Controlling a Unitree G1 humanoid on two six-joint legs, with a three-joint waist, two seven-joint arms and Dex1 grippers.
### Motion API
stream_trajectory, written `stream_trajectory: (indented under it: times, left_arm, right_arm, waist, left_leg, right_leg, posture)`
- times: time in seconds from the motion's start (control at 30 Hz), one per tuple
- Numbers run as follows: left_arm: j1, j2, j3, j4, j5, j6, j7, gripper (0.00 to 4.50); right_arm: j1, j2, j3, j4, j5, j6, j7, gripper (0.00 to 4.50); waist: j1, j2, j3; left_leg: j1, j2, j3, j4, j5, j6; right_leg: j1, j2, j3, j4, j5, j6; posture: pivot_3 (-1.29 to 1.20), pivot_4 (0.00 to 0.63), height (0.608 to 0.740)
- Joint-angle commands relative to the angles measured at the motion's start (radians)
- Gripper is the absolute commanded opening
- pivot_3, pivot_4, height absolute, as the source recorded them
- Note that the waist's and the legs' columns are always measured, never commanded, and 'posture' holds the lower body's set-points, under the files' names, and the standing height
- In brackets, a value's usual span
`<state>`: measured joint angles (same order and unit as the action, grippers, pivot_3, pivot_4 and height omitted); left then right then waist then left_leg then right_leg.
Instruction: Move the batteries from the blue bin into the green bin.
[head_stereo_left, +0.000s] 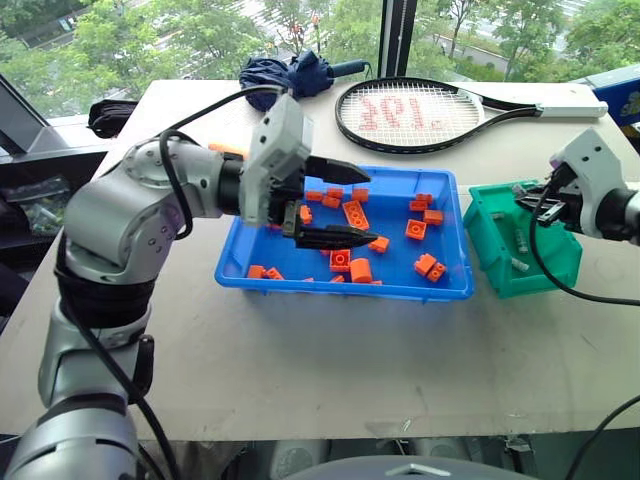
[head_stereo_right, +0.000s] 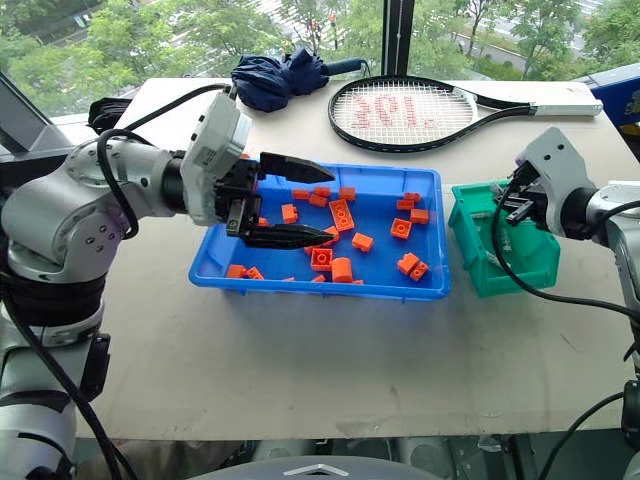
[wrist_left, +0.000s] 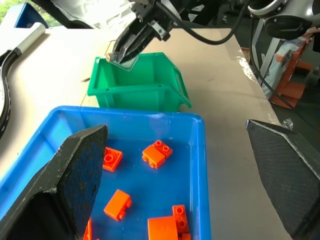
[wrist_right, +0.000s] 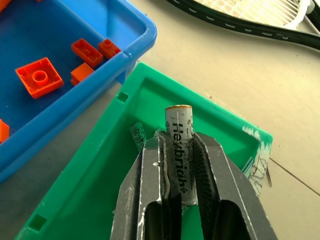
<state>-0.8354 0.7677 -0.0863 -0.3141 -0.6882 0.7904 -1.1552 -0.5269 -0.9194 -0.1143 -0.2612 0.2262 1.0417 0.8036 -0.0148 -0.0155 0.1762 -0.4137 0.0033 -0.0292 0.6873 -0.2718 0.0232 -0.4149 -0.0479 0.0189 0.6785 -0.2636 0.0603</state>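
My right gripper (wrist_right: 179, 139) is shut on a silver-grey battery (wrist_right: 178, 131) with black lettering, held just above the green bin (wrist_right: 95, 185). The green bin (head_stereo_left: 500, 260) stands right of the blue bin (head_stereo_left: 340, 284), and a small grey piece (head_stereo_left: 518, 238) lies inside it. My left gripper (head_stereo_left: 372, 206) hangs open over the left half of the blue bin with nothing between its fingers (wrist_left: 75, 175). The blue bin's floor holds several orange bricks (head_stereo_left: 355, 214) and an orange cylinder (head_stereo_left: 361, 270). In the left wrist view the right gripper (wrist_left: 125, 47) shows at the green bin's far rim.
A tennis racket (head_stereo_left: 420, 112) lies behind the bins, with a folded navy umbrella (head_stereo_left: 290, 72) to its left. A black object (head_stereo_left: 110, 116) sits at the table's back left corner. Bare tabletop (head_stereo_left: 340, 370) stretches in front of the bins to the near edge.
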Motion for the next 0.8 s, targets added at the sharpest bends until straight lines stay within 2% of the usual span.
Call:
stream_trajectory:
  times: [0.03,0.07,0.17,0.27,0.33,0.43,0.5,0.7,0.8]
  left_arm:
    - [-0.001,-0.013,0.023,-0.012,0.007,-0.045,0.003,4.5]
    - [0.007,-0.018,0.029,-0.012,0.011,-0.056,0.012,4.5]
    - [0.037,-0.017,0.044,-0.024,0.009,-0.067,0.03,4.5]
    - [0.098,-0.003,0.047,-0.061,0.022,-0.08,0.05,4.5]
    - [0.125,-0.007,0.047,-0.078,0.031,-0.081,0.075,4.5]
    - [0.211,-0.035,0.067,-0.135,0.041,-0.066,0.178,4.5]
    - [0.308,-0.015,0.093,-0.174,0.053,-0.084,0.192,4.5]
    - [0.608,0.004,0.198,-0.27,0.093,-0.172,0.242,4.5]
    - [0.799,0.03,0.225,-0.331,0.137,-0.235,0.218,4.5]
  right_arm:
    - [0.021,-0.039,-0.054,-0.018,0.014,-0.039,-0.001,0.97]
    - [0.031,-0.043,-0.062,-0.019,0.014,-0.047,-0.005,1.33]
    - [0.065,-0.035,-0.107,-0.034,0.031,-0.08,-0.017,2.82]
    - [0.144,0.018,-0.211,-0.107,0.11,-0.159,0.017,4.31]
    - [0.196,0.066,-0.284,-0.149,0.172,-0.207,0.039,4.31]
    - [0.388,0.149,-0.425,-0.25,0.285,-0.3,0.128,4.31]
    - [0.495,0.183,-0.478,-0.265,0.324,-0.335,0.16,4.31]
    - [0.726,0.239,-0.532,-0.221,0.379,-0.513,0.285,4.31]
    - [0.832,0.251,-0.529,-0.18,0.367,-0.607,0.361,4.31]
  waist:
    - [0.001,0.0,0.0]
    - [0.002,0.0,0.0]
    - [0.002,0.0,0.0]
    - [0.003,0.0,0.0]
    - [0.003,0.0,0.0]
    - [0.011,0.0,0.0]
    - [0.014,0.0,0.0]
    - [0.009,0.0,0.0]
    - [0.006,0.001,-0.001]
  left_leg:
    - [0.0,0.0,0.0,0.0,0.0,0.0]
    - [0.0,0.0,0.0,0.0,0.0,0.0]
    - [0.0,0.0,0.0,0.0,0.0,0.0]
    - [0.0,0.0,0.0,0.0,0.0,0.0]
    - [0.0,0.001,-0.001,0.0,0.0,0.0]
    - [0.0,0.001,-0.001,0.0,0.0,0.0]
    - [0.0,0.001,-0.002,0.0,0.0,0.0]
    - [0.005,0.001,0.0,-0.001,0.0,0.0]
    - [0.016,0.002,0.002,-0.005,-0.001,0.0]
  right_leg:
    - [0.0,0.0,0.0,0.0,0.0,0.0]
    - [0.0,0.0,0.0,0.0,0.0,0.0]
    - [0.0,0.0,0.0,0.0,0.0,0.0]
    - [0.0,0.0,0.0,0.0,0.0,0.0]
    - [0.0,0.0,0.0,0.0,0.0,0.0]
    - [0.001,0.0,-0.001,-0.001,0.0,0.0]
    - [0.002,-0.001,-0.002,-0.001,0.0,0.0]
    - [0.004,0.0,0.001,0.0,0.0,0.0]
    - [0.013,0.0,0.003,-0.002,0.0,0.0]
  posture:
    - [0.0,0.15,0.74]
    - [0.0,0.15,0.74]
    - [0.0,0.15,0.74]
    - [0.0,0.15,0.74]
    - [0.0,0.15,0.74]
    - [0.0,0.15,0.74]
    - [0.0,0.15,0.74]
    - [0.0,0.15,0.74]
    - [0.0,0.15,0.74]
